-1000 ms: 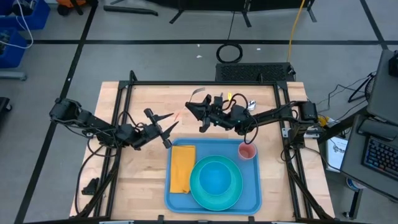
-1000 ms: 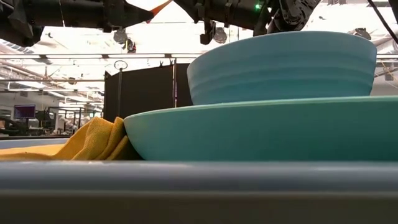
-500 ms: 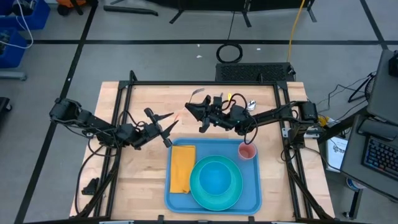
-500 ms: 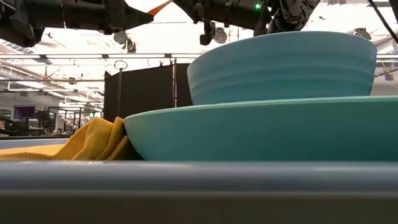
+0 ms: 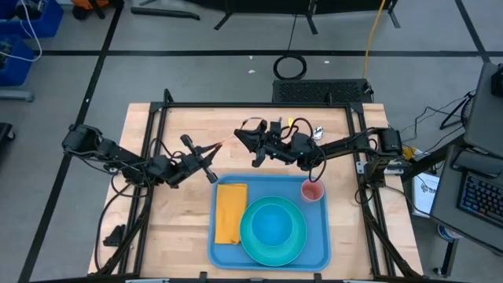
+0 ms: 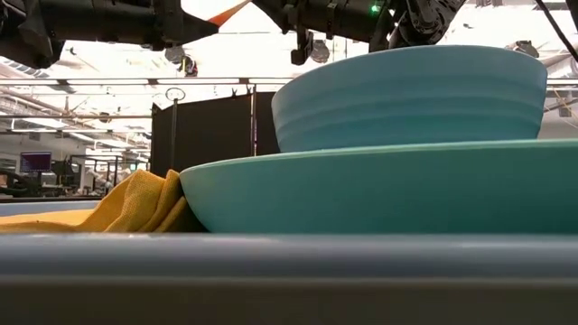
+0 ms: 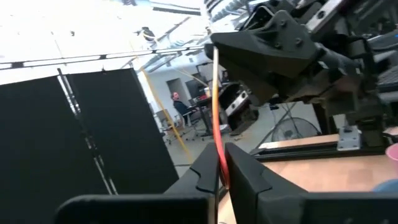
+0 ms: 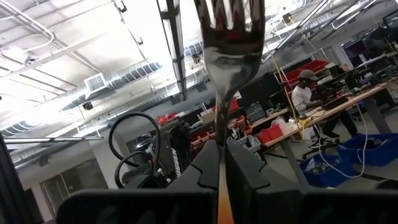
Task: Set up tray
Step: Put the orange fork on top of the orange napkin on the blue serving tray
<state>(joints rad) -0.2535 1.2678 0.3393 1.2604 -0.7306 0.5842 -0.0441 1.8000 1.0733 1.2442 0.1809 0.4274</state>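
Tray [image 5: 318, 250]: blue, at the table's near edge, right of centre. It holds a yellow napkin [image 5: 230, 212] on its left, a turquoise plate [image 5: 295, 245] with a bowl [image 5: 273, 224] on it in the middle, and a pink cup [image 5: 312, 191] in the far right corner.

Right gripper [image 5: 245, 135]: raised above the table beyond the tray, clamped on a fork [image 8: 229, 43].

Left gripper [image 5: 209, 151]: above the table just left of the tray's far corner, fingers pinched on a thin orange-tipped strip [image 7: 215, 106]; what it is, I cannot tell.

Bare tabletop [image 5: 181, 228] lies open left of the tray [image 5: 314, 250] and along the far edge, while the napkin [image 5: 230, 212], plate [image 5: 250, 236], bowl [image 5: 273, 223] and pink cup [image 5: 313, 191] crowd the tray itself.
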